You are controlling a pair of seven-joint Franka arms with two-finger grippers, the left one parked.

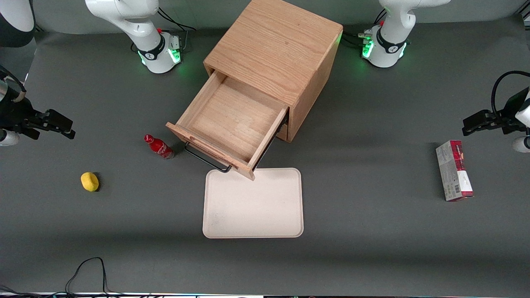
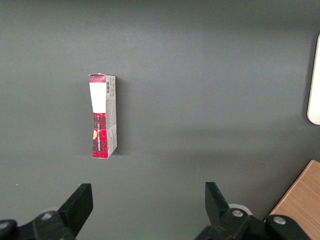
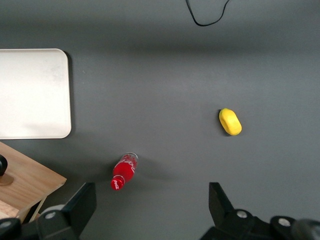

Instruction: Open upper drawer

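Observation:
The upper drawer [image 1: 232, 120] of the light-oak cabinet [image 1: 273, 45] stands pulled far out, and its inside is bare wood. Its thin black bar handle [image 1: 207, 159] faces the front camera, just above the tray's edge. A corner of the drawer front [image 3: 25, 182] shows in the right wrist view. My gripper [image 1: 62, 126] hangs over the mat toward the working arm's end of the table, well apart from the drawer. It [image 3: 152, 200] is open and holds nothing, with only grey mat between its black fingers [image 3: 85, 200].
A red bottle [image 1: 159, 147] [image 3: 124, 171] lies beside the drawer front, between it and my gripper. A yellow lemon-like object [image 1: 90, 181] [image 3: 230, 121] lies nearer the camera. A white tray [image 1: 252, 203] [image 3: 30, 92] sits in front of the drawer. A red-grey box [image 1: 454, 170] [image 2: 102, 116] lies toward the parked arm's end.

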